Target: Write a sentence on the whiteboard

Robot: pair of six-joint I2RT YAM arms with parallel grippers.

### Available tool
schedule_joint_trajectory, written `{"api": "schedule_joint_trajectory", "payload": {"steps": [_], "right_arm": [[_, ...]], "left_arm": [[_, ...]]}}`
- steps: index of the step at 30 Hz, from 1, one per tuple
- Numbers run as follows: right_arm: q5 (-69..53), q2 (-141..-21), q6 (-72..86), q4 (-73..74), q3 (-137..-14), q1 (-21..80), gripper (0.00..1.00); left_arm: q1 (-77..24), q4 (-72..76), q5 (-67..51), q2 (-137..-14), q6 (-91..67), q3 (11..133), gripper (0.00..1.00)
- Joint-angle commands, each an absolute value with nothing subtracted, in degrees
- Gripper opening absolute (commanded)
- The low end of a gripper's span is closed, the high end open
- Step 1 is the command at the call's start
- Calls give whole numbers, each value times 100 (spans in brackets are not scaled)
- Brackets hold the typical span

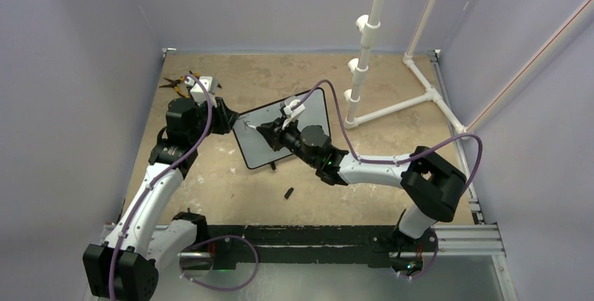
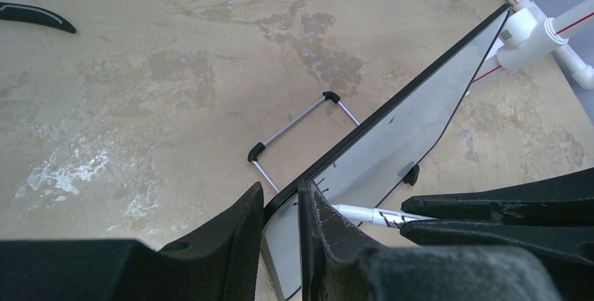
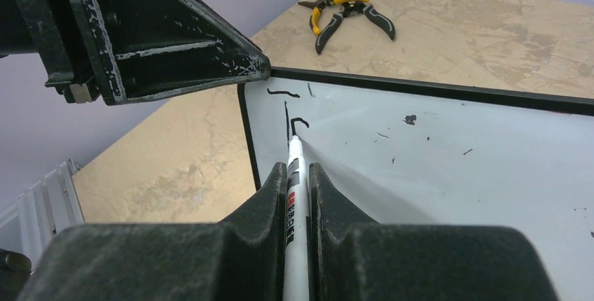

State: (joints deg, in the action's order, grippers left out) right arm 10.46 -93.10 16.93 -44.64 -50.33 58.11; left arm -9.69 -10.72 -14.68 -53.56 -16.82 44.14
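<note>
The whiteboard stands tilted mid-table on its wire stand. My left gripper is shut on its top left corner, with one jaw on each side of the black frame. My right gripper is shut on a white marker, and the marker's tip touches the board near that corner. The sentence is only a few black strokes there: a T shape and a short hook beside it. The rest of the board has small black specks. The marker and the board also show in the left wrist view.
Yellow-handled pliers lie at the back left, also in the right wrist view. A small black cap lies in front of the board. A white pipe frame stands at the back right. The stand's wire leg sticks out behind the board.
</note>
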Motion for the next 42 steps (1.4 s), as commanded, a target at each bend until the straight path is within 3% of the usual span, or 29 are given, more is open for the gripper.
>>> {"api": "schedule_joint_trajectory", "payload": {"steps": [1, 42], "right_arm": [[1235, -9211, 1634, -4474, -4962, 5774, 0], [1221, -9213, 1503, -4760, -5253, 5774, 0]], "left_arm": [[-949, -1029, -1564, -5335, -1653, 4435, 22], [-954, -1038, -1551, -5348, -1644, 4441, 22]]}}
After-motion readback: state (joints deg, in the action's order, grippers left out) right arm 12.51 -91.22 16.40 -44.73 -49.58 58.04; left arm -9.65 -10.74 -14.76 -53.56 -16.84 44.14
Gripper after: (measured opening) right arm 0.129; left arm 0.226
